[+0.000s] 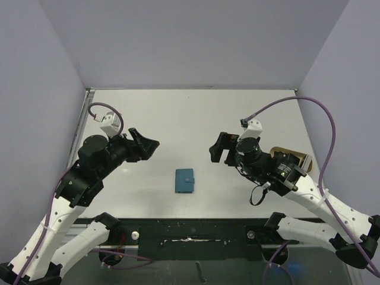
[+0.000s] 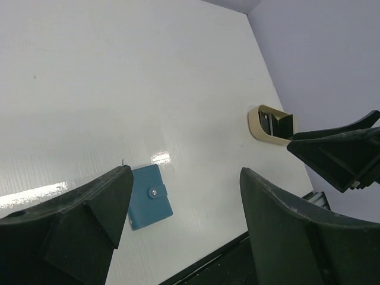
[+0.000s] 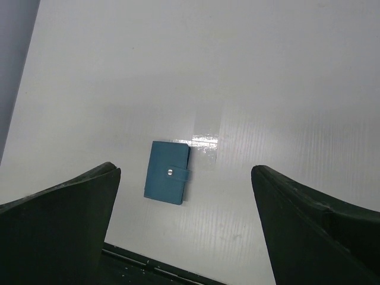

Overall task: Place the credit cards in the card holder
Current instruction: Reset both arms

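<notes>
- The card holder (image 1: 184, 180) lies flat on the table (image 1: 196, 113), close to the near edge and about midway between the left and right edges.
- It is folded shut, teal-blue side up, with its small snap tab fastened across one long edge.
- Nothing touches the card holder; bare table surrounds it on every side.
- The left gripper (image 1: 147, 142) hangs above the table left of the card holder and farther from the near edge. Its jaws are spread wide, with nothing between the fingers (image 2: 89, 219).
- The right gripper (image 1: 215, 148) hangs above the table on the other side, facing the left one. Its jaws are also spread wide and hold nothing.
- Both grippers are well apart from the card holder.
- A small beige tray (image 2: 261, 124) sits near the right edge of the table, partly under the right arm; I cannot tell what its dark contents are.
</notes>
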